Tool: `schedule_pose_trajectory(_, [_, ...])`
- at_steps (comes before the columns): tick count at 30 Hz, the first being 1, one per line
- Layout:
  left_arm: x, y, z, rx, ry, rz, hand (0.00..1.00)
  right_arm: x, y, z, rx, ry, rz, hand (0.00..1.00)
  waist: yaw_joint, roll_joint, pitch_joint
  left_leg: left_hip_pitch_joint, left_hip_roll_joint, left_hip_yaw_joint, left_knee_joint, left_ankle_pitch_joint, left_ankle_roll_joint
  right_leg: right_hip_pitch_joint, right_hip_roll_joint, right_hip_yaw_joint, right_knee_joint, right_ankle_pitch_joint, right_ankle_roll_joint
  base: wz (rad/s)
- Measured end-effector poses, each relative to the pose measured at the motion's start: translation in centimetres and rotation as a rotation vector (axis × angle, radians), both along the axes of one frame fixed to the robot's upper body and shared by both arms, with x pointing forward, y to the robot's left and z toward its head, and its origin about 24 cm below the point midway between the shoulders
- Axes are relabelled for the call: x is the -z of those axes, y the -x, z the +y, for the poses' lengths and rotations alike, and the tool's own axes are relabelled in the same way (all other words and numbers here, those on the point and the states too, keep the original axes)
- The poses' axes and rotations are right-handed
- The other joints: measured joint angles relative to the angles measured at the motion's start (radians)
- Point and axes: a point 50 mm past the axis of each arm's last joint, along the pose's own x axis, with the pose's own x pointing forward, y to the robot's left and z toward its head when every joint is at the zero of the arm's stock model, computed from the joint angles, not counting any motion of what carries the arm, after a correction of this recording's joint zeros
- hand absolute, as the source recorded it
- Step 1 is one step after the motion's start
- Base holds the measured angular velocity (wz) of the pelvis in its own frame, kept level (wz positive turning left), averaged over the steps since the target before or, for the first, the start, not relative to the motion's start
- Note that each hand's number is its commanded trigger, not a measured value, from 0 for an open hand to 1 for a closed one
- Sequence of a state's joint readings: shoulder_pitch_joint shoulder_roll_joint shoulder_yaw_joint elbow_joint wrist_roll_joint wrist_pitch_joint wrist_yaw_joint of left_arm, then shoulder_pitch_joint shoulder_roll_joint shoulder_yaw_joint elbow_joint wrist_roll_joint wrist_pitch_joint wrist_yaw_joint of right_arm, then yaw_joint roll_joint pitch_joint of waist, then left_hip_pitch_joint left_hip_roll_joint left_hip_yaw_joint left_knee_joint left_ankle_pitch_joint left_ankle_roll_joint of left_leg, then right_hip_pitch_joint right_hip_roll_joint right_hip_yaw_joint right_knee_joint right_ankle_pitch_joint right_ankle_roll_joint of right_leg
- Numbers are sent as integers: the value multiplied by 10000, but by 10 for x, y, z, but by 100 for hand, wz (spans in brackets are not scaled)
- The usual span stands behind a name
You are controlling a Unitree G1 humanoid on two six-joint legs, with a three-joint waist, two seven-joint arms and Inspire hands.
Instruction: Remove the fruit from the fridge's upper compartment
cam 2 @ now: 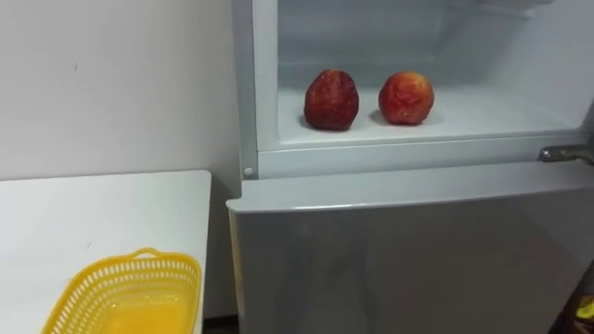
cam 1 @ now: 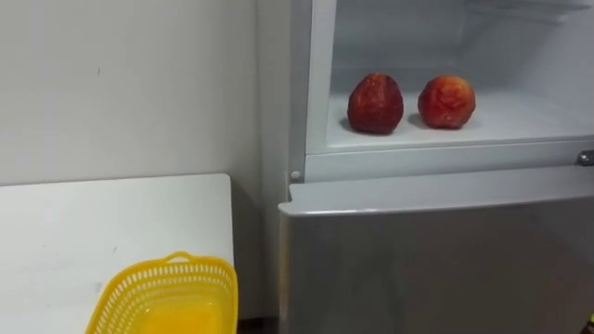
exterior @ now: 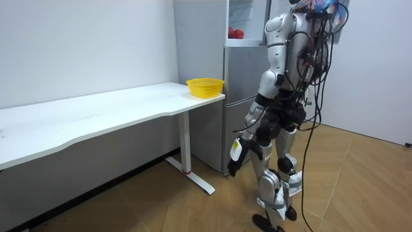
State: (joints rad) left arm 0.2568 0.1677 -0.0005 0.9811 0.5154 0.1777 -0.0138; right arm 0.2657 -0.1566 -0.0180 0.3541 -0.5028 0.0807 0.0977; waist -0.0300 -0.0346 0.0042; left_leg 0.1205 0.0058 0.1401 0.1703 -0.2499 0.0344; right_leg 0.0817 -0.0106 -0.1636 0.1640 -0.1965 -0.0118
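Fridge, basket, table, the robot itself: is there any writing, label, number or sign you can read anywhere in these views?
None readable.
White tag on the left hand: dark marks, too small to read.
Fridge, red fruits, yellow basket, table: no print visible.

White table (exterior: 96, 116), long, set against a plain white wall (cam 1: 121, 83). 1 yellow lattice basket (cam 1: 125, 295), upright and holding nothing, stands on the table end just beside the fridge (cam 1: 436, 260). Wood-patterned floor (exterior: 360, 180) beneath.
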Motion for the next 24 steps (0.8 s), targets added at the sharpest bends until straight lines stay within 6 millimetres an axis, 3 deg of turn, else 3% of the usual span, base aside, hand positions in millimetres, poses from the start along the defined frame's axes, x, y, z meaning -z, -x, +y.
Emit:
schedule_pose_trajectory(4, [-1,-5,0,133,62,-290,0,-31,-10,6,-233,-90,-1581,0,-253,60,-22,-123,1,110,37,0,0,-139,18,367,74,13,3,-8])
schedule_pose_trajectory(7, [-2,-6,0,210,139,-522,0,-55,-13,12,-545,-103,-2688,0,-299,137,-82,-77,31,625,-10,0,0,-241,60,799,91,24,17,-37])
schedule_pose_trajectory(12, [-2,-1,-1,335,294,-699,0,-107,-23,21,-1113,-56,-5063,0,-750,226,-78,-72,83,889,-40,0,-1,-535,161,1242,254,58,9,-31])
schedule_pose_trajectory(17, [-2,-1,-3,438,428,-882,0,-153,-22,17,-1128,580,-7517,0,-869,246,-80,-78,149,1324,-37,-2,-2,-628,235,1355,243,159,-26,-18])
schedule_pose_trajectory(20, [-1,0,-3,476,518,-913,0,-163,-22,19,-1182,623,-8198,0,-842,260,-107,-39,203,1583,-32,-3,-5,-621,303,1469,241,220,-62,-18])
schedule_pose_trajectory(24, [0,-6,-6,587,698,-1101,0,-178,-24,23,-1338,631,-9187,0,-892,407,-103,-39,221,1613,-36,-3,-5,-679,337,1576,314,259,-70,-4])
